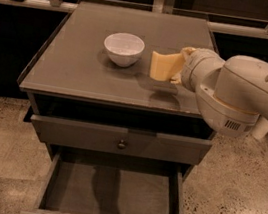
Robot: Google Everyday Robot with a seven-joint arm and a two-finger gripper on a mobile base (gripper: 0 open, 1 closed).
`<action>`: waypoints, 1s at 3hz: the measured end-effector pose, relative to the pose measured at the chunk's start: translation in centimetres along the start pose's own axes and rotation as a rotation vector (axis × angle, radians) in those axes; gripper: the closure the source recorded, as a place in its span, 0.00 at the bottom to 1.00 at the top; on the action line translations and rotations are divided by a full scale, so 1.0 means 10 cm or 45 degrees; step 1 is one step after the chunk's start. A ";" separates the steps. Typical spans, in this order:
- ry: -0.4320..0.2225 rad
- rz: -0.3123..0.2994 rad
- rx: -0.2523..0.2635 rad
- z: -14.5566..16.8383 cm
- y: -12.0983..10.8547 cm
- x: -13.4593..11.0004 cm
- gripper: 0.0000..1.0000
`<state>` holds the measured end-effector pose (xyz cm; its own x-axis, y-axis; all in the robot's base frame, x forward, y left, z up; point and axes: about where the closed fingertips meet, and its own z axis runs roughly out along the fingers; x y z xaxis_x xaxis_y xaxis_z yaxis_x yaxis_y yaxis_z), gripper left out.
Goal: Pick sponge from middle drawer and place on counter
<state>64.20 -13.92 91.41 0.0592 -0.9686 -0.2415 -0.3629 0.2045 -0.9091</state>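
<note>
Right now the gripper (pixel 179 68) holds the sponge (pixel 161 67) tight, up on its edge, just over the counter (pixel 74 69). Its fingers mostly hide behind the sponge and the big white arm (pixel 247 96), which is cut off at the right side. The sponge is beside the bowl (pixel 124 48), not touching it. Down below, the drawer (pixel 110 194) is open, its front cut off.

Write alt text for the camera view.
The robot's end effector holds the sponge upright over the counter, right of a white bowl. Below, a drawer stands pulled open.
</note>
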 end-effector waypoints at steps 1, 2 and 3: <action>0.000 0.000 0.000 0.00 0.00 0.00 1.00; 0.006 -0.027 -0.047 0.09 0.13 0.02 1.00; 0.016 -0.044 -0.149 0.24 0.42 0.04 1.00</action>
<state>64.96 -13.13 86.63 0.0619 -0.9766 -0.2057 -0.4672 0.1538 -0.8707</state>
